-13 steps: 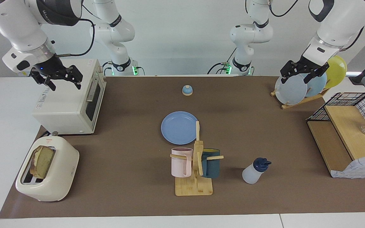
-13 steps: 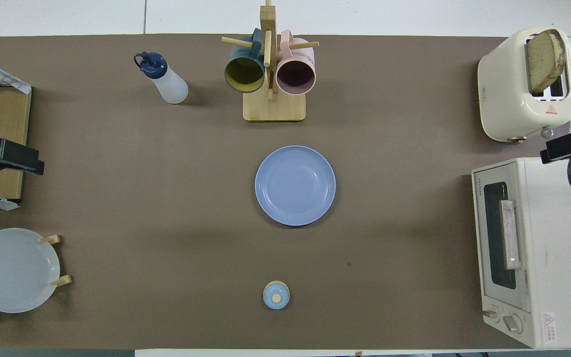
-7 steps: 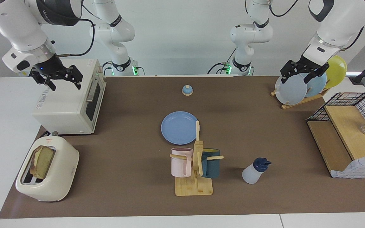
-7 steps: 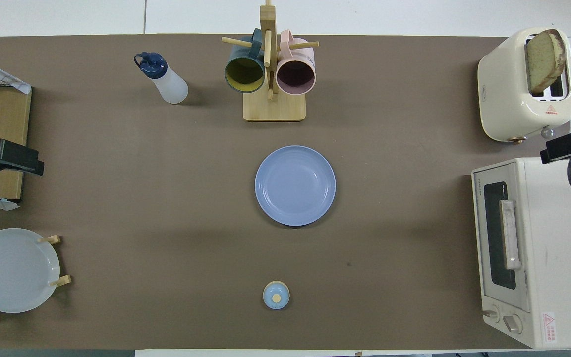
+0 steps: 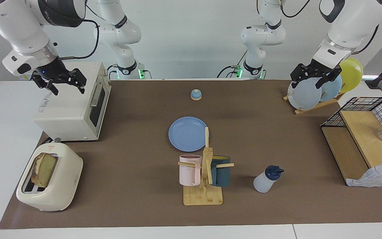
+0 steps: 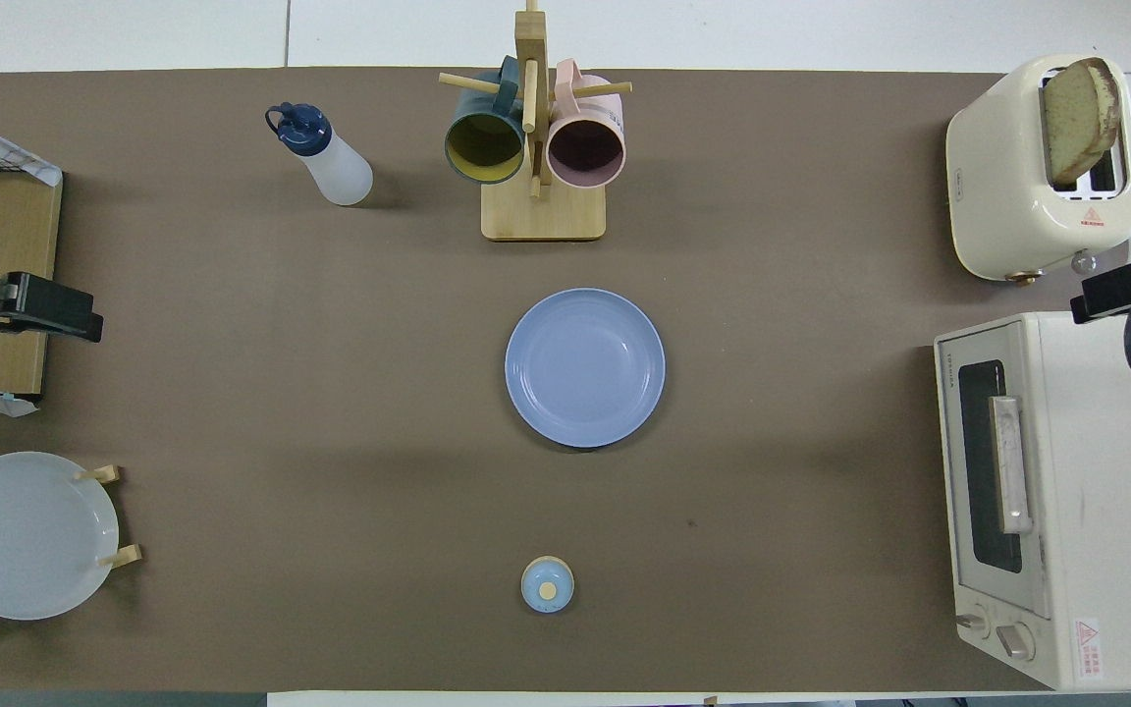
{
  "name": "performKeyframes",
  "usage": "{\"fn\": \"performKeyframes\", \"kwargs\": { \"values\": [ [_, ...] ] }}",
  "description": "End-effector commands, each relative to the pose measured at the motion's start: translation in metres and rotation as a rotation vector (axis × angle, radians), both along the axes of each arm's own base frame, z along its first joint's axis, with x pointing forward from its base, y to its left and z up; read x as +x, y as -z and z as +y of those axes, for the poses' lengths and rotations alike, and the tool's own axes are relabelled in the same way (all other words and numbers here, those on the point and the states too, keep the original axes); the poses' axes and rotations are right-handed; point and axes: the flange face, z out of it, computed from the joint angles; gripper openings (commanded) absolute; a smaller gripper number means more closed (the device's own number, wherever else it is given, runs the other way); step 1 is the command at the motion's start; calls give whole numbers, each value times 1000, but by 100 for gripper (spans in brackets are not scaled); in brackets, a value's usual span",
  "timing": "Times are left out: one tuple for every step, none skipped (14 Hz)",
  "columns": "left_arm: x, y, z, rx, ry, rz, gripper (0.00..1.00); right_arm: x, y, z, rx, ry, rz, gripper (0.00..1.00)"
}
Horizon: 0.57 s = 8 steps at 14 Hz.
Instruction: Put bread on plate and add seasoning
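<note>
Half of the bread [image 5: 44,169] hidden down in the toaster [image 5: 50,177], at the right arm's end of the table. Right gripper [image 5: 60,83] up over the oven [image 5: 75,106], fingers apart, well away from the bread. Left gripper [image 5: 314,75] up by the wooden crate, fingers apart, holding nothing. Blue plate [image 6: 585,366] bare in the middle. Seasoning [image 6: 322,157] beside the mug rack [image 6: 538,147], far from both grippers. Overhead: only a bit of each gripper, cut off at the edges.
</note>
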Motion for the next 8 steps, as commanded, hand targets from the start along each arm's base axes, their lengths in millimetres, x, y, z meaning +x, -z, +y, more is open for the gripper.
{"fn": "performKeyframes", "kwargs": {
  "values": [
    [-9, 2, 3, 6, -9, -19, 100, -2, -5, -1, 9, 15, -15, 100],
    [-6, 5, 1, 3, -5, -54, 100, -2, -5, -1, 6, 15, -15, 100],
    [-3, 12, -4, -4, -4, -115, 100, -2, -5, -2, 6, 17, -15, 100],
    [-1, 20, -5, -9, -4, -187, 100, -2, -5, -2, 6, 17, -15, 100],
    [-3, 31, -7, -15, -2, -248, 100, -2, -5, -4, 6, 20, -15, 100],
    [-6, 39, -7, -21, -3, -301, 100, -2, -4, -4, 6, 20, -12, 100],
    [-12, 49, -7, -23, -2, -343, 100, -3, -3, -4, 7, 20, -7, 100],
    [-19, 61, -16, -29, 15, -376, 100, -4, -1, -6, 8, 24, -1, 100]
  ]
}}
